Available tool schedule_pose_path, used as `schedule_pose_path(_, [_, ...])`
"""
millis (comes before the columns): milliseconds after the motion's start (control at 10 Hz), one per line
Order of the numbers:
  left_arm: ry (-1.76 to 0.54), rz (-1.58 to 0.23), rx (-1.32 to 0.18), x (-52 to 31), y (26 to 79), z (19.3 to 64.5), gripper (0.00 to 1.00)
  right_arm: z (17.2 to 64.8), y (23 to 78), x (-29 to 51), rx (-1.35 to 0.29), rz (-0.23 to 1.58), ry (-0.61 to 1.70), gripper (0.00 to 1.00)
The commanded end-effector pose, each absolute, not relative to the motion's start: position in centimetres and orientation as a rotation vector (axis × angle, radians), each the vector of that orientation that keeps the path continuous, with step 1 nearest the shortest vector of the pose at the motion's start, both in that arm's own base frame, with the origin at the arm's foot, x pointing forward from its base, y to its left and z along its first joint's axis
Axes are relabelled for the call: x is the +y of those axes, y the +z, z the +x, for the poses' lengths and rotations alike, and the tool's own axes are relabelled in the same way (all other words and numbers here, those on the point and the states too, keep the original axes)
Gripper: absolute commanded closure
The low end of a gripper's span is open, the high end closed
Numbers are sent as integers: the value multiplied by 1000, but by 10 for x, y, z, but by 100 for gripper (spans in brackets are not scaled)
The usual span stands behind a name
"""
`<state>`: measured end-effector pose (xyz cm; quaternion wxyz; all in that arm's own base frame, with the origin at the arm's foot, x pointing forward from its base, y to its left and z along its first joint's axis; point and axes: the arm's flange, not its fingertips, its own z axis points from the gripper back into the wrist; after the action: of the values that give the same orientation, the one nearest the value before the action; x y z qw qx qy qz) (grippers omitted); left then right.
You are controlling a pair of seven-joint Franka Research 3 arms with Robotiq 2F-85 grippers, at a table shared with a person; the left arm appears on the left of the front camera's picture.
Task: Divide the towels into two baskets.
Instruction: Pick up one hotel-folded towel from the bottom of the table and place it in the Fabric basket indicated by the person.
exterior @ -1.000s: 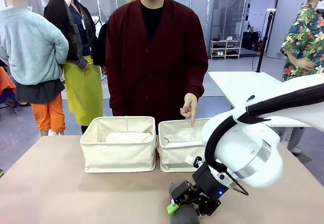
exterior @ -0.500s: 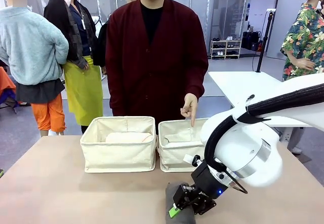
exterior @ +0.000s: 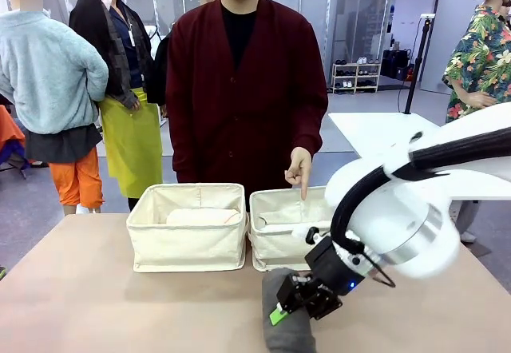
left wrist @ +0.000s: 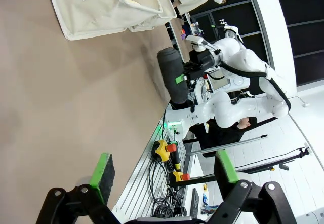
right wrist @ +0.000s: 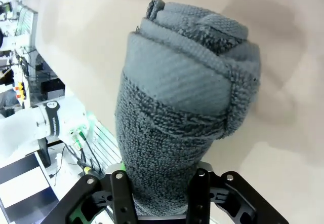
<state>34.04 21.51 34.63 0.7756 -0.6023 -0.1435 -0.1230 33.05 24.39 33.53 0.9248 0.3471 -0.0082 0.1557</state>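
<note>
My right gripper [exterior: 300, 298] is shut on a dark grey rolled towel [exterior: 286, 327], which hangs tilted above the table's near edge, in front of the right basket [exterior: 275, 251]. In the right wrist view the grey towel [right wrist: 182, 112] stands up between the fingers [right wrist: 120, 193]. A pale rolled towel [exterior: 203, 216] lies in the left basket [exterior: 188, 245]. The person's hand [exterior: 299, 169] points a finger down into the right basket. My left gripper [left wrist: 164, 173] hovers open above the table with nothing between its green pads [left wrist: 104, 171], and looks at the grey towel [left wrist: 169, 77] from far off.
The two cream baskets stand side by side mid-table, close to the person in a dark red cardigan [exterior: 239, 89]. One basket's wall [left wrist: 96, 11] sits at the top of the left wrist view. Bare tan tabletop [exterior: 96, 305] stretches to the left of the baskets.
My right gripper has risen with the dark grey towel and carried it a little towards the right basket. The person's pointing hand has stayed still.
</note>
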Motion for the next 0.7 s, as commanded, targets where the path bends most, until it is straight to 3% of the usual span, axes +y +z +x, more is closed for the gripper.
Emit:
schedule_pose_path(0, [-264,-1307,-318,216,346,337,0,276,381,196,-41,688,424,91])
schedule_pose_path(200, [-264,-1307,-318,216,346,337,0,285,411,194,45,574,583,91])
schedule_pose_path(400, [-264,-1307,-318,216,346,337,0,280,440,202,53,254,788,91])
schedule_pose_path(600, [-264,-1307,-318,216,346,337,0,291,453,212,-99,111,934,91])
